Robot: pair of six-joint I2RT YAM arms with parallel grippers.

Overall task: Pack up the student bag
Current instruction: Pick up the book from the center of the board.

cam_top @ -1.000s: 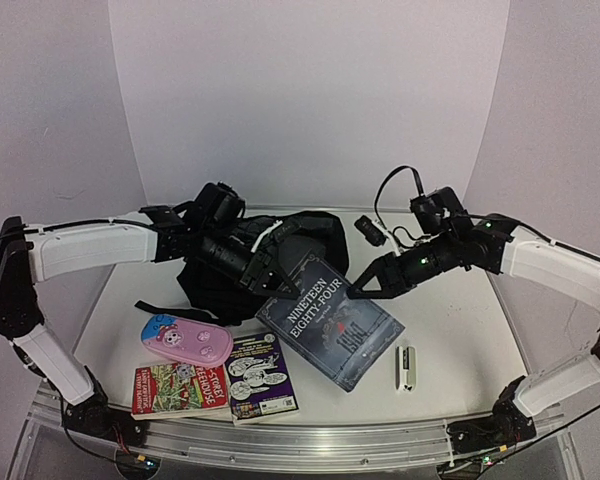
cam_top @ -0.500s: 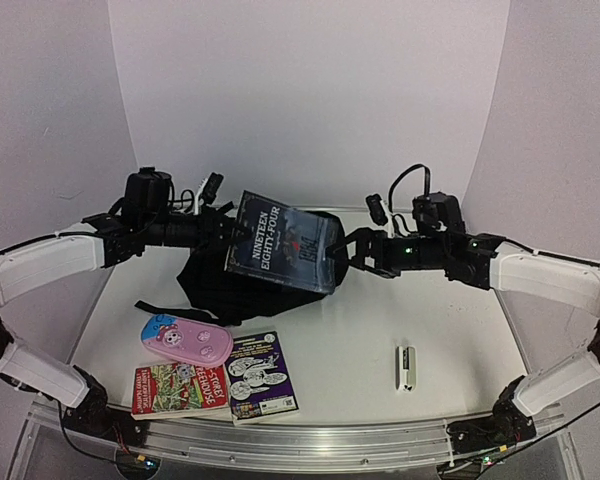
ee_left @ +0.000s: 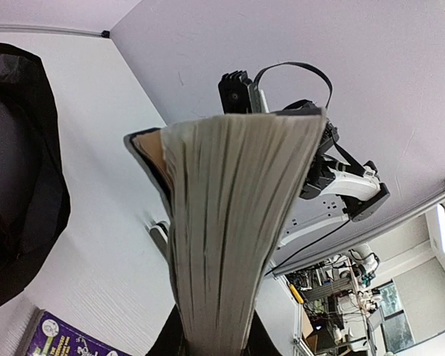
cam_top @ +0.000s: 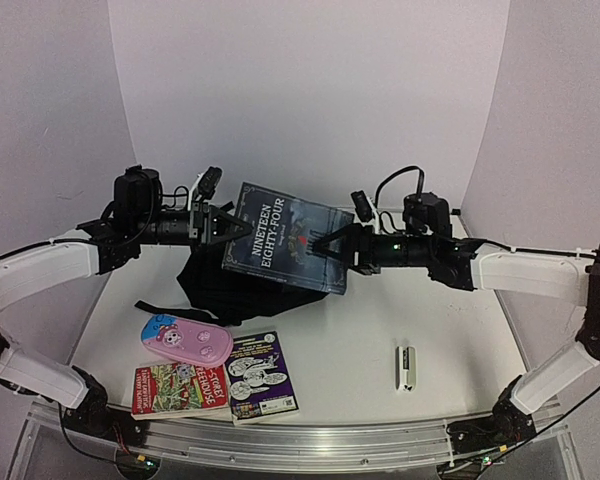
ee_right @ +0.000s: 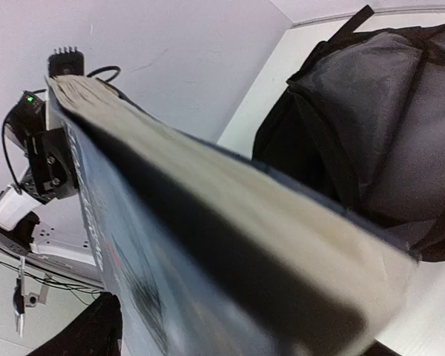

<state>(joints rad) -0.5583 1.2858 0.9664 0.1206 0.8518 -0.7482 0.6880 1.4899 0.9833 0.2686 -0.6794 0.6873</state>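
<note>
Clamping the book's [cam_top: 285,235] left edge, left gripper [cam_top: 230,228] fingers are closed tight on it. Right gripper [cam_top: 332,248] fingers stand apart around the right edge, looser than a second ago. Book went from tilted to upright in the air over the student bag [cam_top: 215,290], which lies mouth-open beneath. Looks like a handover to the left; lowering in comes next.
</note>
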